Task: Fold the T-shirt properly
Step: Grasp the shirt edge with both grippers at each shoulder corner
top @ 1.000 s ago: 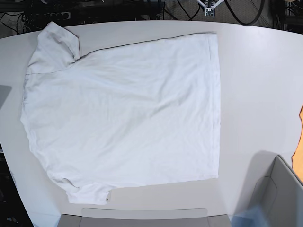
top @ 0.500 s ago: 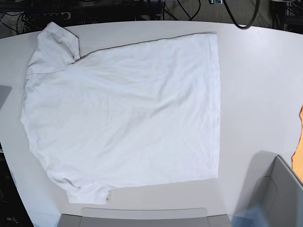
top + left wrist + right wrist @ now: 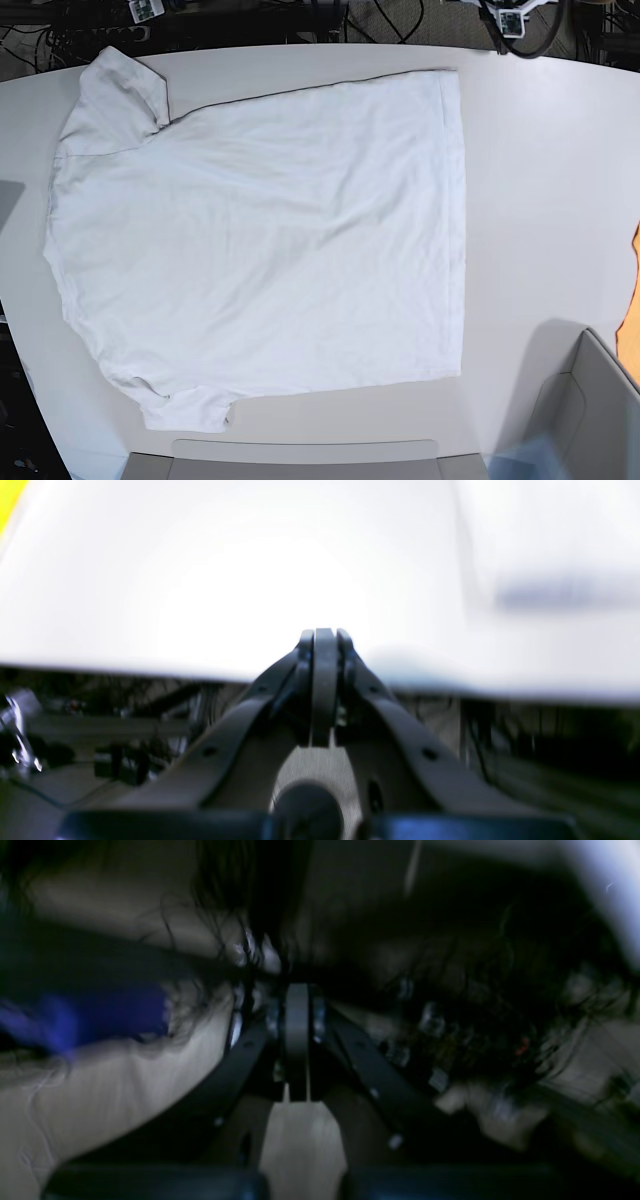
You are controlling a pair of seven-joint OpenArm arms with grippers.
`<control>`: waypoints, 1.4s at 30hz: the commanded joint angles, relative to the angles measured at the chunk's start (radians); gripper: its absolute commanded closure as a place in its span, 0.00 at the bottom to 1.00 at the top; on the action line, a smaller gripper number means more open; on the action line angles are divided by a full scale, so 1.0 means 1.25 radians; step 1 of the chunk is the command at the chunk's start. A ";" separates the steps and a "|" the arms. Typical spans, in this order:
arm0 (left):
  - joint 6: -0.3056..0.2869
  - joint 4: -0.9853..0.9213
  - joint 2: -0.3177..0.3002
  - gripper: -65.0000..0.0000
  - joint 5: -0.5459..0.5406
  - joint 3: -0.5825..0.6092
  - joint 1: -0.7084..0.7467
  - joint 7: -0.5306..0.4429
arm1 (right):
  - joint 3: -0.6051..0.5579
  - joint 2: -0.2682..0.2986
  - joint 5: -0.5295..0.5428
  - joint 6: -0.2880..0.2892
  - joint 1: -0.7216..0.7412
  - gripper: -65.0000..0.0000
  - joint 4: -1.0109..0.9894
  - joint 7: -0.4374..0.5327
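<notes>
The white T-shirt lies spread flat on the white table, sleeves at the left and hem at the right, lightly wrinkled. Neither gripper is over it. In the left wrist view my left gripper is shut with nothing in it, its tips level with the blurred table edge. My right gripper is also shut and holds nothing, hanging over dark floor and cables off the table. In the base view only small white arm parts show at the top edge, one at the right and one at the left.
A grey open box stands at the near right corner. A grey flat piece sits along the near edge. Something orange shows at the right border. Cables run behind the table.
Along the base view's top edge, the white arm part has moved right, and another has appeared at the top left. The T-shirt has not moved.
</notes>
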 commanded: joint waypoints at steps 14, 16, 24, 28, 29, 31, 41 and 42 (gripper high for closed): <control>0.005 0.202 0.003 1.00 -0.001 -0.002 -0.190 0.088 | 0.070 -0.033 0.003 0.003 0.159 1.00 0.130 -0.147; 0.005 0.203 0.003 1.00 -0.001 0.025 -0.226 0.088 | 0.070 -0.050 0.003 0.003 0.202 1.00 0.130 -0.189; 0.005 0.203 -0.001 0.91 0.001 0.112 -0.254 0.088 | 0.076 -0.019 0.031 0.003 0.316 0.87 0.131 -0.417; 0.006 0.203 -0.002 0.79 0.002 0.112 -0.251 0.089 | 0.189 0.002 0.250 0.003 0.338 0.67 0.130 -0.472; 0.006 0.203 -0.002 0.80 0.002 0.112 -0.253 0.096 | 0.223 0.008 0.324 0.005 0.345 0.63 0.130 -0.491; 0.006 0.203 -0.002 0.80 0.002 0.112 -0.254 0.131 | 0.309 0.019 0.485 0.006 0.357 0.59 0.128 -0.529; 0.006 0.203 -0.002 0.80 0.002 0.112 -0.256 0.161 | 0.588 -0.023 0.641 0.071 0.335 0.58 0.071 -0.684; 0.006 0.203 -0.002 0.80 0.002 0.112 -0.256 0.162 | 0.615 -0.041 0.641 0.097 0.333 0.58 0.049 -0.698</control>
